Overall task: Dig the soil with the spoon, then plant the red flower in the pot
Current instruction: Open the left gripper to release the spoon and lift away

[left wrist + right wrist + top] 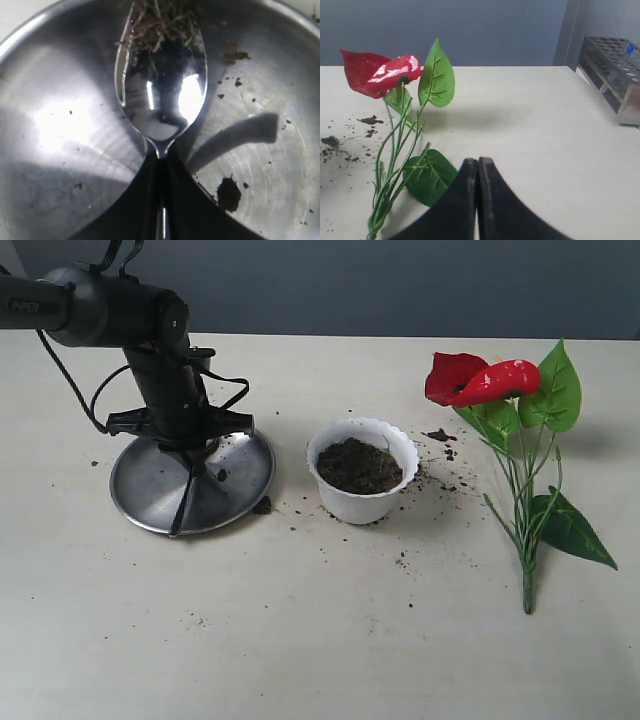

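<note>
My left gripper (194, 462) points down over the steel plate and is shut on the handle of the spoon (161, 85). The shiny bowl of the spoon lies just above the plate, with a smear of soil (162, 25) and fibres at its tip. The white pot (362, 502) stands mid-table, filled with dark soil (358, 465). The red flower (480, 380) lies flat on the table to the pot's right, its blooms towards the back. My right gripper (478, 162) is shut and holds nothing, with the red flower (385, 75) just beside it; the exterior view does not show this gripper.
The round steel plate (140, 495) lies left of the pot, with a soil clump (229, 194) on it. Loose soil crumbs (440, 436) are scattered around the pot. A rack of tubes (615, 75) stands beside the table's right edge in the right wrist view.
</note>
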You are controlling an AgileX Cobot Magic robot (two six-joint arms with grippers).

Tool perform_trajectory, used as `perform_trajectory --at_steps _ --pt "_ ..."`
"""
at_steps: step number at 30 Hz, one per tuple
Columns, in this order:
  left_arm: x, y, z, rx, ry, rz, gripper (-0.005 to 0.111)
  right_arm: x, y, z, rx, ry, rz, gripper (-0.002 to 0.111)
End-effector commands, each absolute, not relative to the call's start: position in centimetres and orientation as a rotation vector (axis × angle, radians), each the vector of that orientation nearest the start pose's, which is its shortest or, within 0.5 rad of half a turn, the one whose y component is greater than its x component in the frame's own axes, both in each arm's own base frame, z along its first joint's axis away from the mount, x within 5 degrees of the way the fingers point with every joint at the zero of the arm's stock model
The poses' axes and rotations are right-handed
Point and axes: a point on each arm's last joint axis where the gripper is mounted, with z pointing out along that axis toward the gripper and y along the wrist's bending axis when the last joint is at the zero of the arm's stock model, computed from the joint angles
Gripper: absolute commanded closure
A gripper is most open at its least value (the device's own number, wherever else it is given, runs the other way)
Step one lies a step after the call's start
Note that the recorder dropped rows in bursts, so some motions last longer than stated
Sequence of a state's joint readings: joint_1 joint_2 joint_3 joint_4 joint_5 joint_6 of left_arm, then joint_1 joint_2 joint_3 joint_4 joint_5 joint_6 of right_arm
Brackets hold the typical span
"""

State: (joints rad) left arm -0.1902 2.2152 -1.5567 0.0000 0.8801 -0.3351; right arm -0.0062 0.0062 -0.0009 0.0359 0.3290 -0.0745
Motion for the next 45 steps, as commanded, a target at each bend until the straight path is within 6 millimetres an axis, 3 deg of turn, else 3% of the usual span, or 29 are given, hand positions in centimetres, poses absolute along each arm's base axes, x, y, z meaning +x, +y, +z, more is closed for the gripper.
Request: perform_trajectory --at_steps 1,3,5,6,8,11,27,30,35,45 --pt "42.4 -8.6 10.7 -0.186 3.054 -0.04 0.106 5.4 0.1 18.4 -0.037 1.806 -0.026 0.109" --pt "42.3 -8.6 10.8 -0.149 3.067 -0.04 0.103 5.4 0.1 18.4 -0.037 1.806 -0.026 0.109" --pt "42.2 -8.6 10.8 -0.149 3.072 -0.038 0.085 5.4 0.1 18.4 -0.037 1.806 -0.026 0.109" --pt "42.2 -8.6 10.8 -0.153 3.076 -0.036 0.069 5.4 0.1 18.4 -0.037 1.806 -0.026 0.109" --pt "42.1 -8.6 10.7 -0.153 3.086 -0.029 0.048 5.4 0.1 18.4 -0.037 1.806 -0.026 0.109" --pt "42.1 -8.5 11.0 -0.14 3.078 -0.013 0.031 5.4 0.1 18.4 -0.037 1.806 -0.026 0.109" --pt "42.1 -8.0 17.7 -0.109 2.897 -0.003 0.044 5.4 0.0 18.4 -0.036 1.802 -0.026 0.109" --pt "42.1 -7.9 19.5 -0.094 2.832 0.001 0.061 5.4 0.0 18.4 -0.036 1.802 -0.026 0.109" --pt "42.0 -7.6 23.4 -0.057 2.668 -0.004 0.104 5.4 0.1 18.4 -0.037 1.806 -0.026 0.109" --pt "39.6 -7.0 31.4 -0.056 2.437 -0.051 0.106 5.4 0.1 18.4 -0.037 1.806 -0.026 0.109"
